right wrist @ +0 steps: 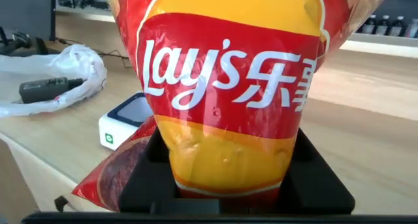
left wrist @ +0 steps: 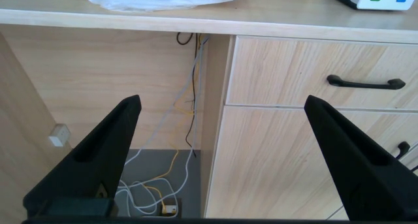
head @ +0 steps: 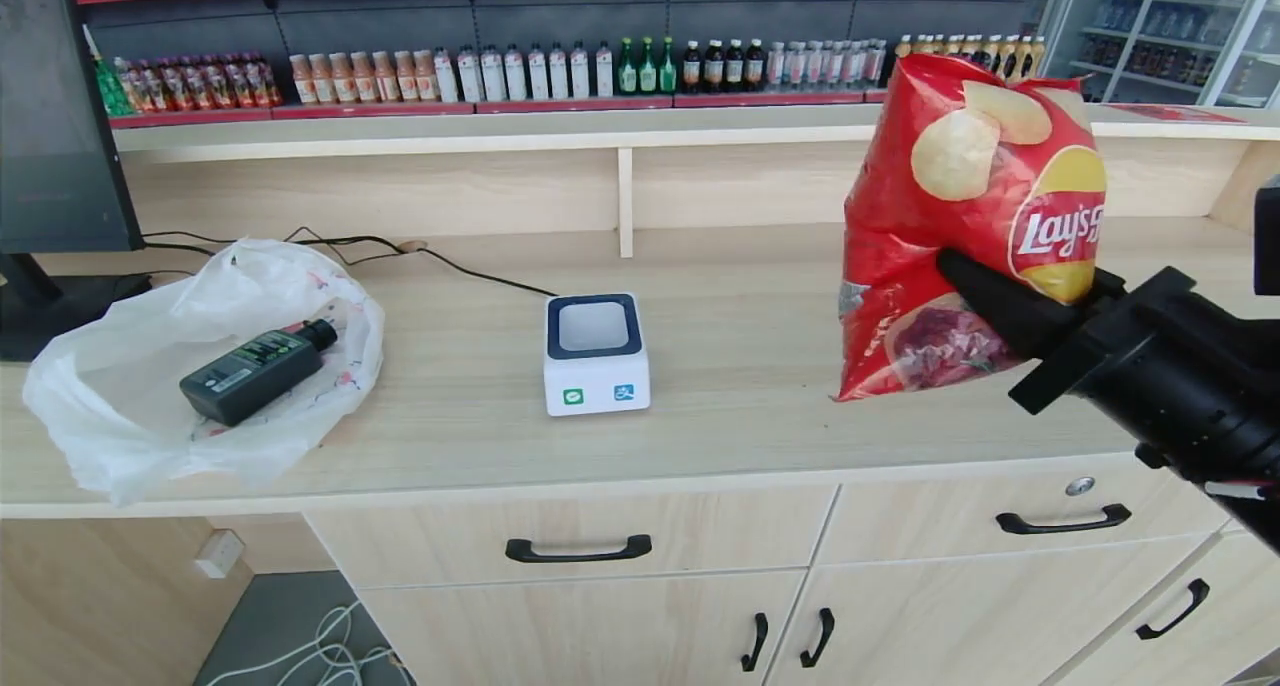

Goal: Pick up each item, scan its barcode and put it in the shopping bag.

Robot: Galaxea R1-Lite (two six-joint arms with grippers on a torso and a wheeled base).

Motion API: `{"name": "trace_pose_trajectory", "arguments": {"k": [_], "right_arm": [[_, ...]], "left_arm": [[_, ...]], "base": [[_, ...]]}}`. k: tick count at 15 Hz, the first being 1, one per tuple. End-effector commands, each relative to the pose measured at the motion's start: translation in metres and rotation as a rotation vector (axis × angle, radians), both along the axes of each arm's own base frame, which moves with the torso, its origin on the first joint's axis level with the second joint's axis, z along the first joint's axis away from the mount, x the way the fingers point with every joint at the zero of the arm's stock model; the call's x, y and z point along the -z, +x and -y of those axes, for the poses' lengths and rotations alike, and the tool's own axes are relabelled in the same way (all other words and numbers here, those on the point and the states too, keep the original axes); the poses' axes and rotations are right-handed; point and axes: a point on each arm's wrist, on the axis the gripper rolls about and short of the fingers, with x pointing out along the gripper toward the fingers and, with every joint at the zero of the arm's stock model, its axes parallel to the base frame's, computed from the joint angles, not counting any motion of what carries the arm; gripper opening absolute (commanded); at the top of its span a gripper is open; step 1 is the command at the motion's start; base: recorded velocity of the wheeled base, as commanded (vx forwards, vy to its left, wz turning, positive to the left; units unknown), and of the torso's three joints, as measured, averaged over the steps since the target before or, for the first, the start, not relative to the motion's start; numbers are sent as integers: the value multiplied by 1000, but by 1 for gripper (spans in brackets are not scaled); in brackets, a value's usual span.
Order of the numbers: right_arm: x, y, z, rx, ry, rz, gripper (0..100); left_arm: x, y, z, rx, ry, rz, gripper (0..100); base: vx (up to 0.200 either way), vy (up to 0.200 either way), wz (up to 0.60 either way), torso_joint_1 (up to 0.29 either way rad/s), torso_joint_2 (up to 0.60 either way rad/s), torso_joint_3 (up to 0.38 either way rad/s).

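Counter (head: 760, 366) bears scanner (head: 596, 353) and shopping bag (head: 120, 406); bottle shelves (head: 560, 71) behind.

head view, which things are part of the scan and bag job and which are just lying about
Job: chip bag in the right gripper; scanner; shopping bag; dark bottle lying in it.
Lying about: monitor; black cable; shelf bottles.

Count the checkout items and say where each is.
2. A dark bottle lies in the shopping bag; a chip bag is clamped in the right gripper above the counter. Bag folds may hide more.
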Motion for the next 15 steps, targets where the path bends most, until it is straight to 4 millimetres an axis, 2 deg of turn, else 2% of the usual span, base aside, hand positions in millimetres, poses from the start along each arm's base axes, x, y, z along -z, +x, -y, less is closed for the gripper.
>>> {"name": "trace_pose_trajectory", "arguments": {"k": [1,5,8,11,15], "right_arm": [[0,5,14,82,8,34,0],[3,21,42,297,8,11,0],[-3,45,42,226,26,8,0],[8,41,56,293,17,-5,0],[2,44,56,322,31,39,0]], "left_arm": [[0,0,0,0,0,1,100],[0,0,0,1,0,1,100],[0,0,0,0,0,1,100],[0,0,0,0,3,1,100],[0,0,0,0,-2,-1,100]], "base": [[0,0,0,0,0,0],[0,0,0,0,0,0],[0,0,0,0,0,0],[0,0,0,0,0,0],[0,0,0,0,0,0]]}}
